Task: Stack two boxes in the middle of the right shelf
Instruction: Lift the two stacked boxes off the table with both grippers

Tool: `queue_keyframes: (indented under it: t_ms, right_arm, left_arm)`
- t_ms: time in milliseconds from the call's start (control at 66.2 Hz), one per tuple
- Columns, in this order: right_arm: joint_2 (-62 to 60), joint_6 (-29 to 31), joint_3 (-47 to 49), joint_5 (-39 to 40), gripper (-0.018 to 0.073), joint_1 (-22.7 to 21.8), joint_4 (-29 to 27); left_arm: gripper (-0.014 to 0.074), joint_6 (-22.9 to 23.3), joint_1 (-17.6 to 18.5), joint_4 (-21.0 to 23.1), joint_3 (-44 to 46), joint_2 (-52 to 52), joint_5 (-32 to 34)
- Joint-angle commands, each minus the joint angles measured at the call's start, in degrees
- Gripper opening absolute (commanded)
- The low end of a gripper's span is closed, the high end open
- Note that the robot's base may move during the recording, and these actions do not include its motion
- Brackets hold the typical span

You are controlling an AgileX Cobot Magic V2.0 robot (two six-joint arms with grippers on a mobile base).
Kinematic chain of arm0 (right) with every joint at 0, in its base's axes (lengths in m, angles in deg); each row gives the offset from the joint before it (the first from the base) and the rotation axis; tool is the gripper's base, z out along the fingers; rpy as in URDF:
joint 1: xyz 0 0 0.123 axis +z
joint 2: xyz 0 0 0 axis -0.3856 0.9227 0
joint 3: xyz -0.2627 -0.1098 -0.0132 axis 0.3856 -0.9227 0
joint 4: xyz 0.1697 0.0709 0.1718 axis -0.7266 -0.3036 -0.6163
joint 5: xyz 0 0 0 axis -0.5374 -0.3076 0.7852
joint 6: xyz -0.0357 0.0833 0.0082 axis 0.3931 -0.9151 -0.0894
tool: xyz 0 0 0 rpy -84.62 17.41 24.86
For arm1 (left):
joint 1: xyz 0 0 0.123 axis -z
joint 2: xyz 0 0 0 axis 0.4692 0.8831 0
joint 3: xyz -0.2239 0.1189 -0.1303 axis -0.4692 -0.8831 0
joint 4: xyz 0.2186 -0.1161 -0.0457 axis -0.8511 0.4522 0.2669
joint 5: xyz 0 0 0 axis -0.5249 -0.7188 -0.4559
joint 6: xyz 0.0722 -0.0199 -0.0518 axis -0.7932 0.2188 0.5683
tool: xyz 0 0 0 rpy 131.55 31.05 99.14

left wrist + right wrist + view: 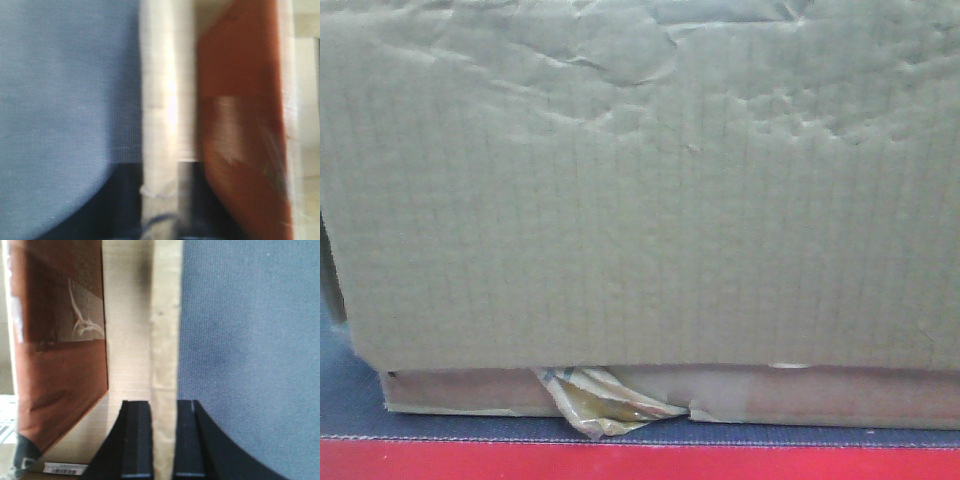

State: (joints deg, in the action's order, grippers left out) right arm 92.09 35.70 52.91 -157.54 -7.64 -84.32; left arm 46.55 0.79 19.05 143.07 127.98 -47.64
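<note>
at the box edge, right end effector clamps it; left end effector blurred, cannot tell.

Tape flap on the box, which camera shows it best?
The front view: the tape flap sticks out in plain sight at the box bottom edge. Both wrist views show cardboard close up, not the flap.

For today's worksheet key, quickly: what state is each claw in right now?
Left claw: blurred, but looks closed on the box edge.
Right claw: closed on the box edge.
</note>
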Motion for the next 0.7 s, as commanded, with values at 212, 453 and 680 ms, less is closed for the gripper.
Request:
queue_keyframes:
  t_ms: [212, 453, 680]
  right_arm:
    - [-0.48, -4.11, -0.06, 0.29, -0.0160, 1.52, 7.47]
    - [-3.36, -7.85, -0.06, 7.86, -0.0162, 4.95, 11.69]
    - [-3.77, -7.85, 3.40, 11.86, -0.0162, 4.95, 16.76]
  left_arm:
    - [-0.0111, 7.61, 1.91, -8.86, -0.11, -1.64, -0.09]
    - [-0.0111, 9.99, 3.32, -12.38, 0.63, -4.58, -0.09]
    - [-0.0111, 9.99, 2.89, -18.44, 7.22, -5.13, 3.16]
